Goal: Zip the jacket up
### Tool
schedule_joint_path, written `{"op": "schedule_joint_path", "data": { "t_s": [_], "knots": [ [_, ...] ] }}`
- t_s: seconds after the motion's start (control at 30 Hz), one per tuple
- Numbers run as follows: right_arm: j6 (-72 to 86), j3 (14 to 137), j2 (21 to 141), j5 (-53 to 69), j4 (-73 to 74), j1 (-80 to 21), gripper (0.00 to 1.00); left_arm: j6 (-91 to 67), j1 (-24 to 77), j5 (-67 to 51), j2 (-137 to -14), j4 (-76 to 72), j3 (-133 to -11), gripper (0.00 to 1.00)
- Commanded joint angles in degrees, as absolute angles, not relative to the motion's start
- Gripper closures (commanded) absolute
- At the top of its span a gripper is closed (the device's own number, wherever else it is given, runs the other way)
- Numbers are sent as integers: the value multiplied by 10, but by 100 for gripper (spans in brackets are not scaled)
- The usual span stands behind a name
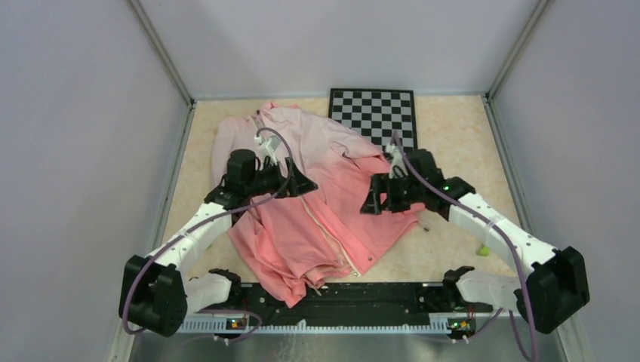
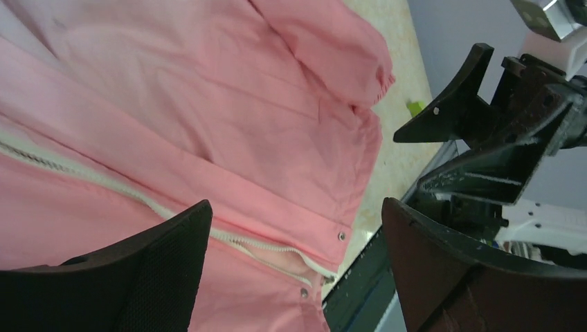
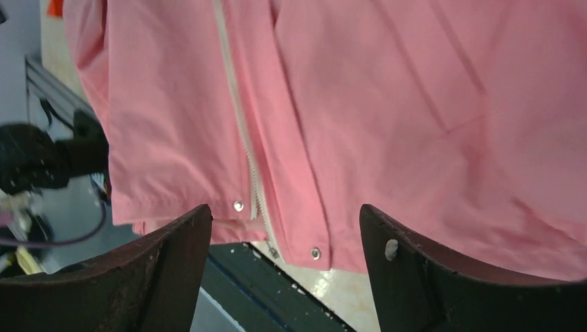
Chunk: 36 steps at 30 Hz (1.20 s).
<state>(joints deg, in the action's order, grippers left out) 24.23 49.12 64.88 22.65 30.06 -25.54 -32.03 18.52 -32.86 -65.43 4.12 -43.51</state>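
Note:
The jacket (image 1: 332, 219) lies spread on the table, its pale collar at the far side and its coral hem at the near edge. Its white zipper (image 1: 326, 230) runs down the front to a small slider (image 3: 273, 252) at the hem. Just above the slider the two rows of teeth (image 2: 277, 250) gape apart. My left gripper (image 1: 302, 183) hovers over the jacket's middle, open and empty (image 2: 296, 205). My right gripper (image 1: 371, 202) hangs over the jacket's right side, open with nothing between its fingers (image 3: 284, 207). In the left wrist view the right gripper (image 2: 477, 124) shows close by.
A checkerboard (image 1: 373, 113) lies at the back of the table. A black rail (image 1: 362, 294) runs along the near edge, just below the hem. A small green thing (image 1: 483, 249) lies by the right arm. Grey walls close the table in on three sides.

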Motion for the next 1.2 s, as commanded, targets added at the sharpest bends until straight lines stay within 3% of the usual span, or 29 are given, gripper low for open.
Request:
{"op": "schedule_joint_path", "data": {
  "t_s": [0.0, 0.13, 0.27, 0.5, 0.77, 0.93, 1.17],
  "knots": [
    [239, 499, 660, 168, 300, -369, 24, -405, 202, -421, -680, -77, -368, 9],
    [282, 450, 664, 168, 249, -386, 26, -422, 278, -384, -734, -67, -369, 20],
    [298, 422, 653, 145, 245, -388, 28, -504, 344, -245, -770, 16, -376, 35],
    [299, 412, 649, 117, 253, -388, 29, -693, 402, -167, -773, -19, -319, 37],
    [310, 394, 648, 106, 244, -387, 30, -777, 431, -137, -763, -26, -294, 38],
    [316, 384, 645, 110, 237, -387, 30, -790, 435, -170, -803, -86, -295, 49],
    [317, 379, 643, 119, 237, -387, 31, -807, 444, -189, -850, -140, -298, 56]
  ]
}}
